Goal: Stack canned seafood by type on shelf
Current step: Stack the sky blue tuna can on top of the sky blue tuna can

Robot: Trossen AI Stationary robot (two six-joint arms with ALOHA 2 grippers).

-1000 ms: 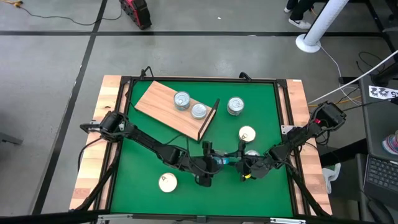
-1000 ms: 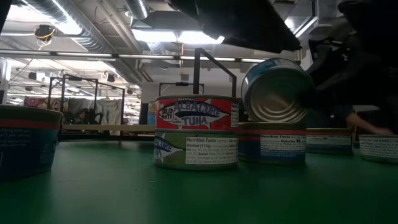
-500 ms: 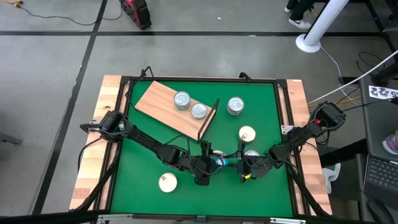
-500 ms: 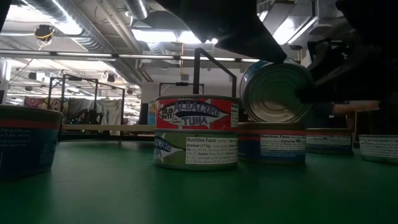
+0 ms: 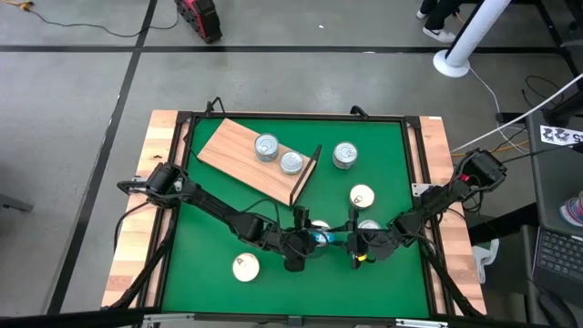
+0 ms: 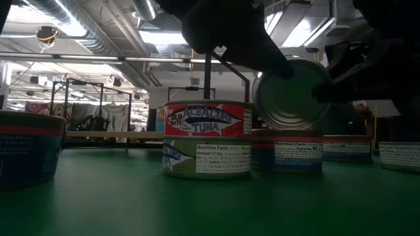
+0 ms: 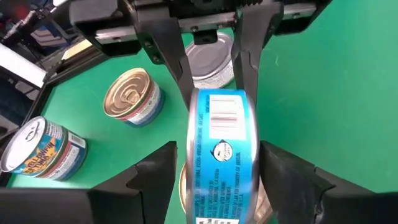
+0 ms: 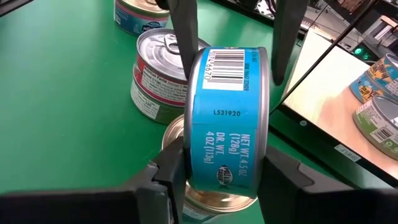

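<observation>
Since a second ago the left tool has closed in around the blue can, which has barely shifted at the near middle of the table. That can stands on edge in the air above a single can, the right tool clamped across its flat faces. Left fingers flank it, apparently not yet gripping; the view is tight. The shelf, far left, carries three cans.

Risk: if the right tool lets go before the left one bites, the can drops onto the one below.

Legible: "NET WT. 4.5 OZ (128g)", "L521920", a barcode; on a neighbouring stack, "Albacore Tuna".
</observation>
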